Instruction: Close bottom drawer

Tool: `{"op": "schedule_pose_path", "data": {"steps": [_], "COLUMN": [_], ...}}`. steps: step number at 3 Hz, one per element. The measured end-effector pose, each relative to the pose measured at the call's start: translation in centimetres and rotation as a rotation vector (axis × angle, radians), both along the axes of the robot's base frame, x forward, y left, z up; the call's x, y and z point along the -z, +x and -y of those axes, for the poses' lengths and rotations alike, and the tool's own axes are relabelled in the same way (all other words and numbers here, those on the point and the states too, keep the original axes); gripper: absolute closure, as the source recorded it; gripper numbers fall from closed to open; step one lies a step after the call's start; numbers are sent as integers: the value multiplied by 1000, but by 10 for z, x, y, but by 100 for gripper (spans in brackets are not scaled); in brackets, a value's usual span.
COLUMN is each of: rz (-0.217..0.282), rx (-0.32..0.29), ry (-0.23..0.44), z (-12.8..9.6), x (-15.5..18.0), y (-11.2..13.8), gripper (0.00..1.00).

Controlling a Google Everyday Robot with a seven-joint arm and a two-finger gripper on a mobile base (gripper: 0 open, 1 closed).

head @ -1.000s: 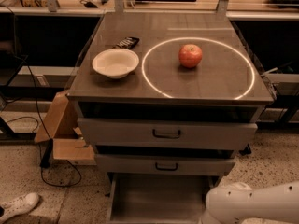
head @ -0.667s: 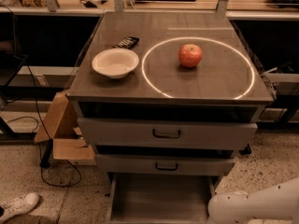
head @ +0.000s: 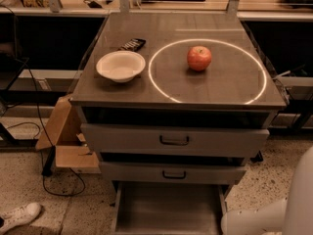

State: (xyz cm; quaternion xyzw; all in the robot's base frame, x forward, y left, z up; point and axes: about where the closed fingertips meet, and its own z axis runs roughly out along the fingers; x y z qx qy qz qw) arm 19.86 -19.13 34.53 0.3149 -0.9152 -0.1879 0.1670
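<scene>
The grey metal cabinet stands in the middle of the camera view. Its bottom drawer (head: 168,208) is pulled far out toward me, with its plain grey tray showing empty; its front panel and handle are cut off by the lower frame edge. Above it, the middle drawer (head: 173,174) and the top drawer (head: 174,140) stick out slightly. My gripper is out of view; only a white arm segment (head: 264,218) shows at the bottom right, just right of the open tray.
On the cabinet top lie a white bowl (head: 121,65), a red apple (head: 199,58) inside a lit ring, and a small dark object (head: 131,44). A cardboard box (head: 63,131), a cable and a white shoe (head: 19,215) are on the floor at left.
The white arm segment has slid right and now reaches higher up the frame's right edge. The drawers have not moved.
</scene>
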Motion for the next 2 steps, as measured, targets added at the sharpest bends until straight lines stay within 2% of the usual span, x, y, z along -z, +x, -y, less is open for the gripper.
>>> {"op": "schedule_pose_path", "data": {"steps": [1, 2], "rz": [-29, -108], "rx": [30, 119], "ry": [-6, -7], "z": [6, 21], "x": [28, 88], "y": [-6, -20], "gripper": [100, 100]}}
